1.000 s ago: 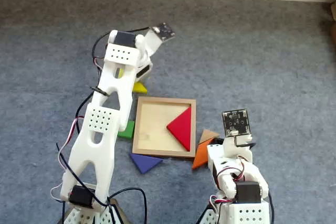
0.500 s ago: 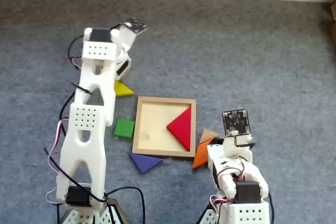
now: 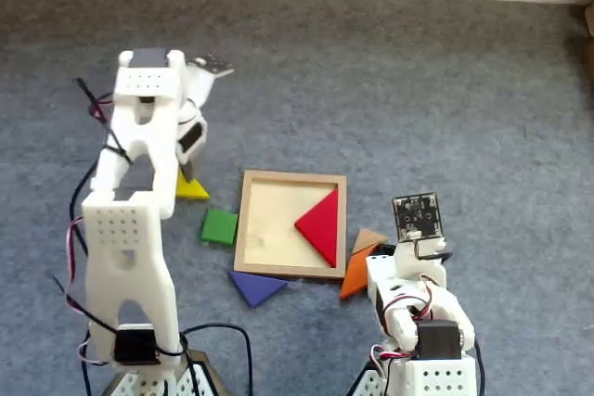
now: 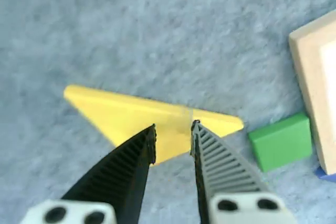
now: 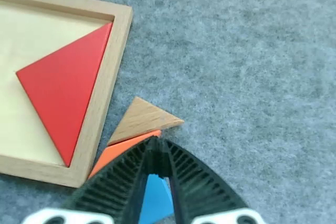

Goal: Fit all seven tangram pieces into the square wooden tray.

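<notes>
Nearest us in the high view, the right gripper [image 5: 157,145] sits low in front of its own base. Its fingers are drawn together with barely a sliver between them, and they hold nothing. Under it lie an orange piece [image 5: 123,153] and a light blue piece [image 5: 157,198], with a plain wooden triangle [image 5: 142,119] just beyond, beside the tray's right wall. A dark blue triangle [image 3: 255,286] lies on the grey table [image 3: 464,118] just off the tray's near left corner. The square wooden tray [image 3: 292,176] sits mid-table and has a red triangle [image 3: 320,223] in it, against its right wall. A green square [image 3: 220,226] lies just beside the left wall. A little farther back and to the left lies the yellow triangle [image 4: 131,116], flat on the table. The left gripper [image 4: 173,128] hangs directly over it, its fingers partly open and gripping nothing. The triangle's long edge runs from one finger toward the other, roughly in line with the way the jaws close, and it reaches well past both tips. We judge that the left arm, much the nearer, would need to turn or settle on a narrower part before pinching. The tray lies to the right of the piece, past the green square.
</notes>
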